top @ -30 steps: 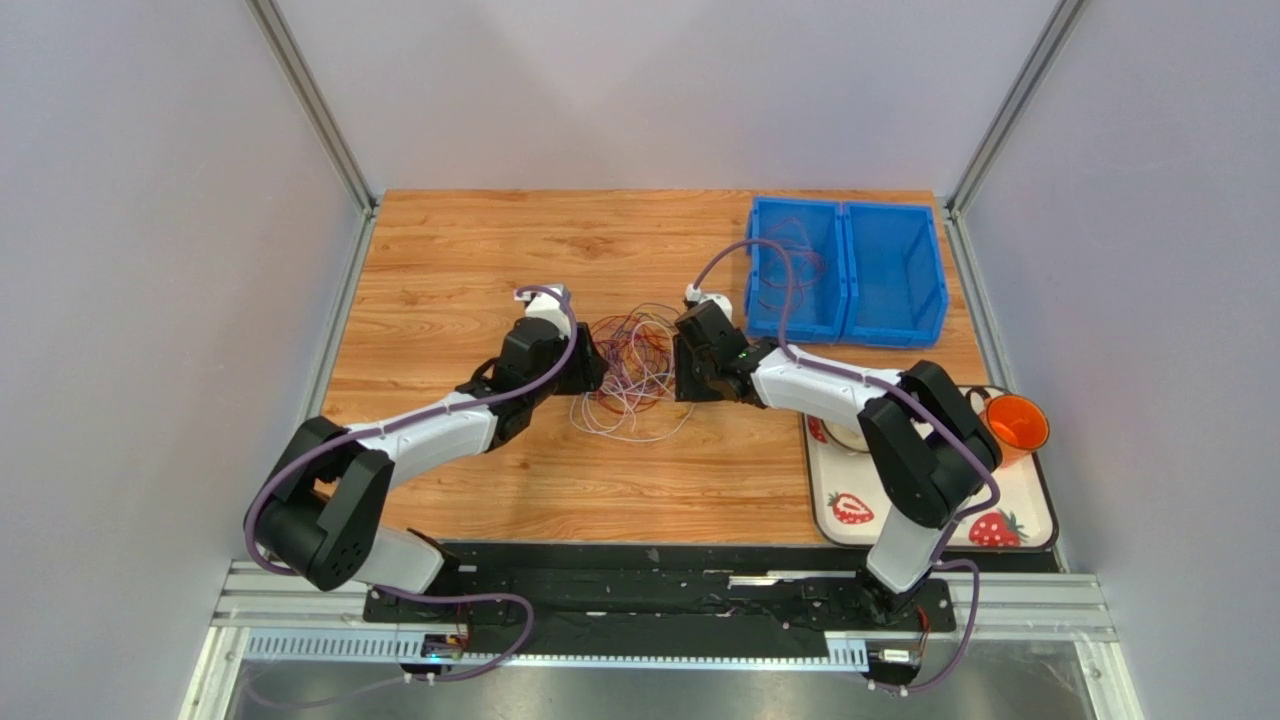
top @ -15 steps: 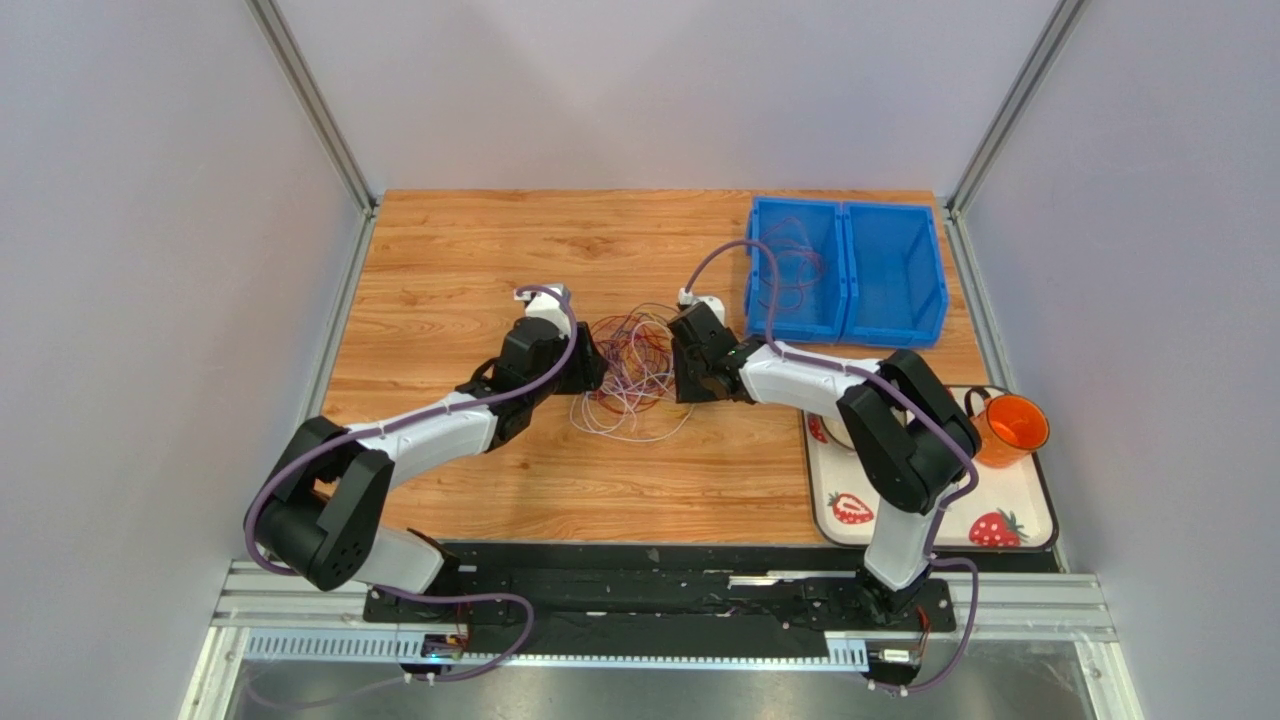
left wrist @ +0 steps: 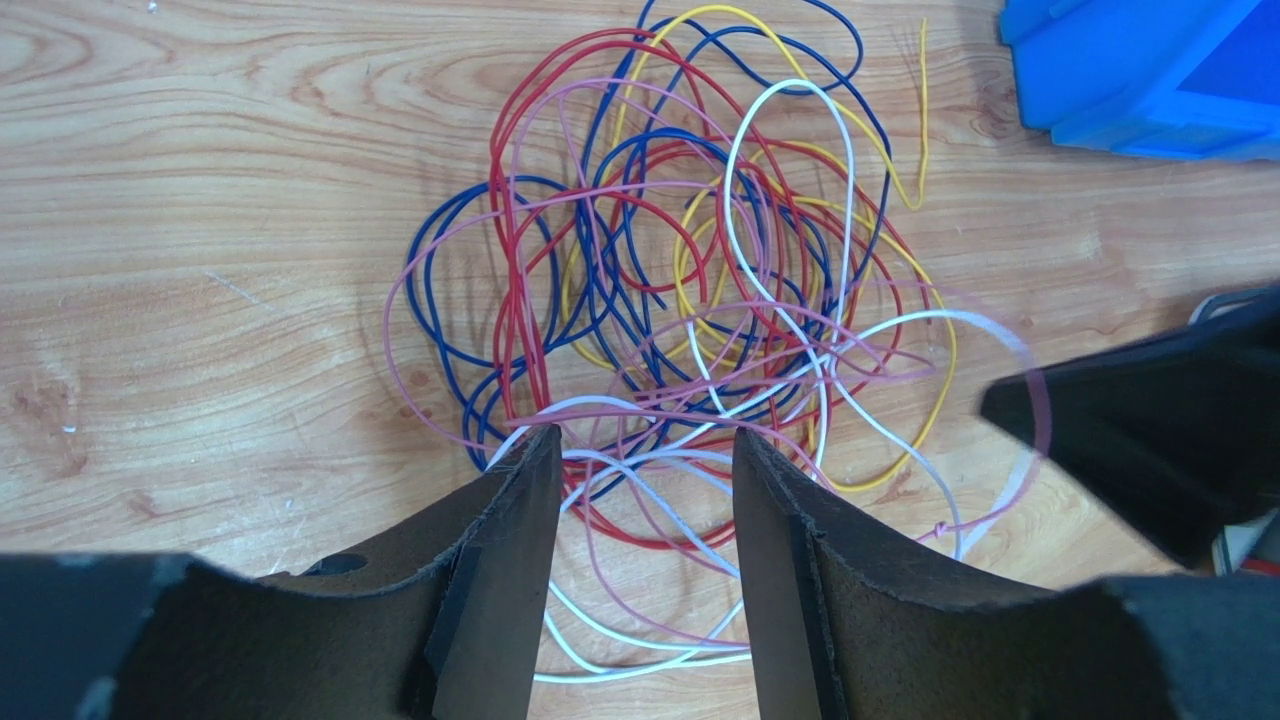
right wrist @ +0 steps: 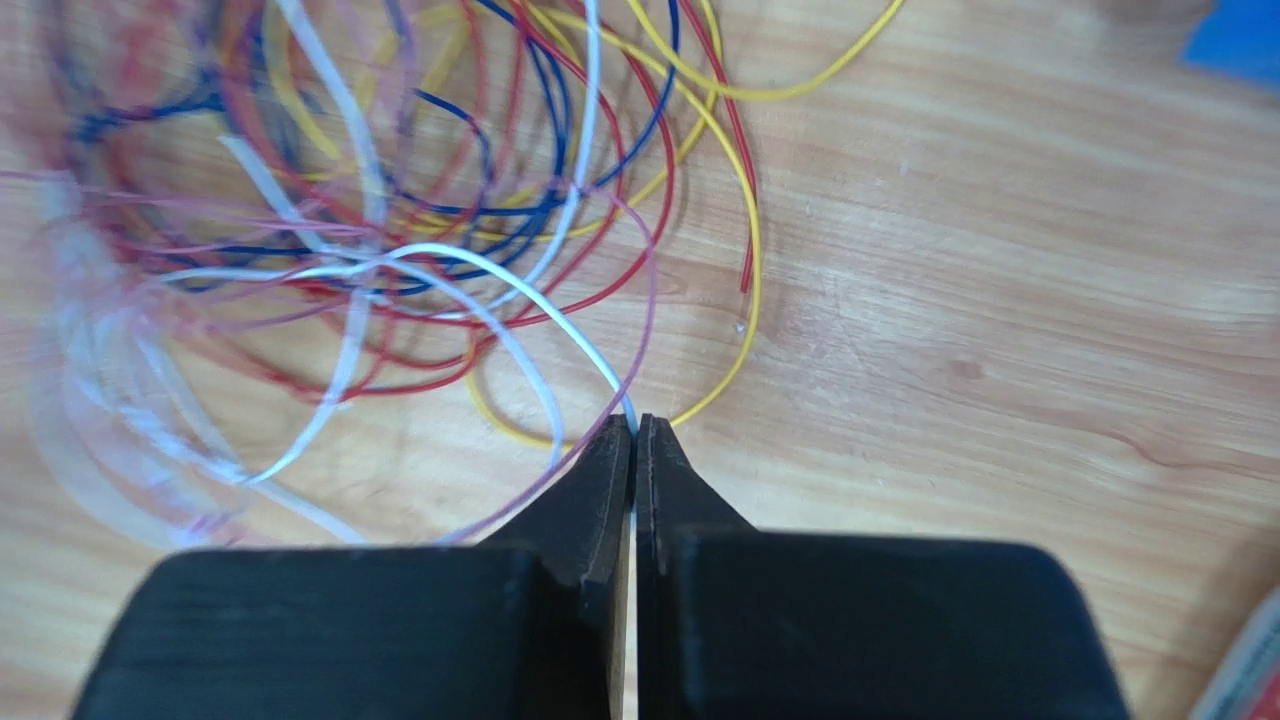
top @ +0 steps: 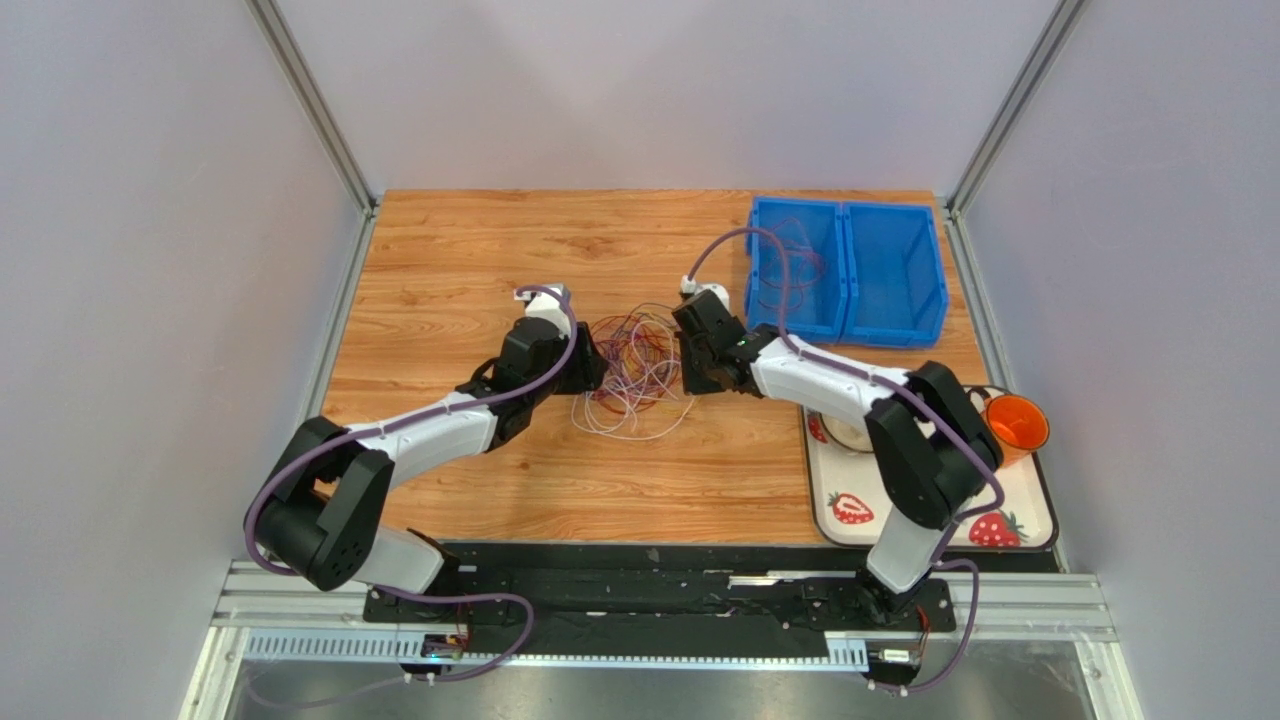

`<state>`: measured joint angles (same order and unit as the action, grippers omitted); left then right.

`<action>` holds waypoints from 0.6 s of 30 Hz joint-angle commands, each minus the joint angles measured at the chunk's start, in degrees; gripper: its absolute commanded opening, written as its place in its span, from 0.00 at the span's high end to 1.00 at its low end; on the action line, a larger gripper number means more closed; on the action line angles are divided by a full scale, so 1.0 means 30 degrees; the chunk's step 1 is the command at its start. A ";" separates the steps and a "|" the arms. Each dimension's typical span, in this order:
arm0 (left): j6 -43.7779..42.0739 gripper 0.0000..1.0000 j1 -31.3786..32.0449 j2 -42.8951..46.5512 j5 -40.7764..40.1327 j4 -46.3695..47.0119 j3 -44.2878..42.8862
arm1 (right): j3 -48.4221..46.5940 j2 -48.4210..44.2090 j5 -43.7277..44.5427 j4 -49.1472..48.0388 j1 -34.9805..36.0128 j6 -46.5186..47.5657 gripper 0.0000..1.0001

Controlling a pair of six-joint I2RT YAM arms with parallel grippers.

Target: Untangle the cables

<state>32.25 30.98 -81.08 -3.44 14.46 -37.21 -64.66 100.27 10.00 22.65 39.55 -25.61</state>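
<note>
The cables [top: 631,375] lie in a tangle of red, blue, yellow, pink and white loops [left wrist: 691,285] on the wooden table, between my two grippers. At the tangle's left edge my left gripper [top: 591,368] stands open [left wrist: 646,450]; white, pink and red strands run loose across the gap between its fingers [left wrist: 519,518]. On the right side of the tangle, my right gripper [top: 685,365] is shut [right wrist: 634,435], pinching a white cable [right wrist: 496,293] at its tips. A pink strand passes beside the left fingertip. The cables on the left of the right wrist view are blurred.
Two blue bins [top: 846,270] stand at the back right; one corner [left wrist: 1157,75] shows in the left wrist view. A strawberry-print tray [top: 992,525] and an orange cup [top: 1017,425] sit at the right edge. Grey walls enclose the table.
My right gripper has shut on the white cable and shifted slightly toward the back. The tangle's right side has moved with it. The left arm has stayed put.
</note>
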 commanded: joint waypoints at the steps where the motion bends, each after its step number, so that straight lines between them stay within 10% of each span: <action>1: 0.0090 0.46 -0.0044 -0.0102 0.0181 0.0659 -0.0252 | -0.1705 -0.3506 0.0680 0.1934 -0.0059 0.0799 1.00; 18: -0.0203 0.69 0.0747 -0.0982 -0.0669 -0.0161 -0.1190 | -1.2887 -0.8873 0.3754 0.6129 -0.0059 0.3466 1.00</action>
<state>32.05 32.69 -83.70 -4.16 13.72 -38.20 -94.35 74.65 17.17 38.20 39.55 -18.52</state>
